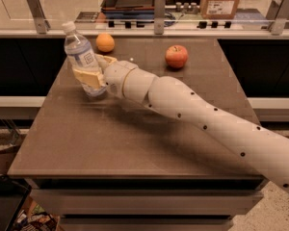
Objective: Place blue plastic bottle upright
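Observation:
The blue plastic bottle (pixel 82 56) is a clear ribbed bottle with a white cap and a white-blue label, nearly upright with its cap leaning slightly left, at the far left of the brown table (pixel 135 138). My gripper (pixel 92 69) is shut on its lower half, one beige finger (pixel 87 77) across the front and the other behind. The bottle's base sits at or just above the table surface; I cannot tell which. My white arm reaches in from the lower right.
An orange (pixel 105 43) lies just behind the gripper near the far edge. A red apple (pixel 176 57) sits at the far middle-right. A glass barrier with metal posts (pixel 159 6) runs behind the table, with boxes beyond.

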`<state>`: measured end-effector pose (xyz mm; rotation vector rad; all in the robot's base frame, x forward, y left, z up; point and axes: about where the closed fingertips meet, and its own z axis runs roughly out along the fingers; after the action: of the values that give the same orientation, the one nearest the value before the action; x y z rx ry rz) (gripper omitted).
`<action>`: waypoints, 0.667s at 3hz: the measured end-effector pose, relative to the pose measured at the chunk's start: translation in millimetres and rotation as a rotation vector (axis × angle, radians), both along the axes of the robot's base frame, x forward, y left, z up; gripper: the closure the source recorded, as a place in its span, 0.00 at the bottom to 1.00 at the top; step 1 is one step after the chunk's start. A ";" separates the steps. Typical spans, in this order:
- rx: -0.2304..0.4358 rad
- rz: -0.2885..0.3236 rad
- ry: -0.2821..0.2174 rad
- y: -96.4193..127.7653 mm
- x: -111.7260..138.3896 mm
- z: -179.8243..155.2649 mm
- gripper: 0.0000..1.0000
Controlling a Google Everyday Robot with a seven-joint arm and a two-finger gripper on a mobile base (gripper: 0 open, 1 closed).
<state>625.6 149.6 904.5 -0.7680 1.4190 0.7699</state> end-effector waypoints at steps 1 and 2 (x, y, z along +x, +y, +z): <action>0.029 0.001 -0.010 -2.4 0.6 -7.8 1.00; 0.031 0.004 -0.008 -0.9 0.3 -8.4 0.86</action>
<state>625.8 148.7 896.1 -0.7497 1.3954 0.7897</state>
